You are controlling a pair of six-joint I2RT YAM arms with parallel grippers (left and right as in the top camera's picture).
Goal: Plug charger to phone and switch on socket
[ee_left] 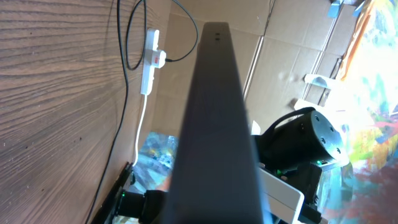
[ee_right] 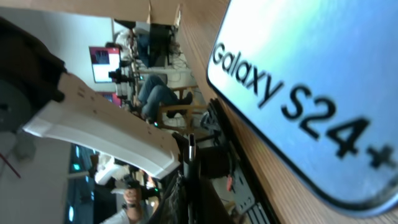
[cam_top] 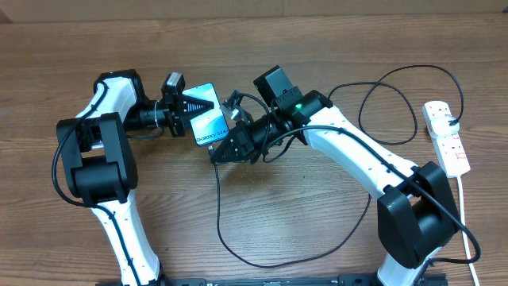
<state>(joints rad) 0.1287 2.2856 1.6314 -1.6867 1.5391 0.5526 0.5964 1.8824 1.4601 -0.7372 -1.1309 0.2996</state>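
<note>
On the left, the left gripper is clenched on one long side of the phone. The blue screen faces up, and in the left wrist view only the phone's dark edge shows.

Just to the right, the right gripper is also clenched and sits at a free end of the phone. The charger comes out from under it and runs in a wide loop over the table, so I judge that it is grasping the cable near the plug tip. The tip itself I cannot make out, and also not if it is already in the port.

Far to the right lies the socket, close beside the right arm's elbow, with nothing on its switch.

The risks, as I judge them:
- If the tip comes in at an angle, it can miss the port and push the phone, which may then turn or slip in the left grip.
- The loose loop lies close to the right arm and could catch on it.
- A hard pull on the cable could drag the socket out of place.
</note>
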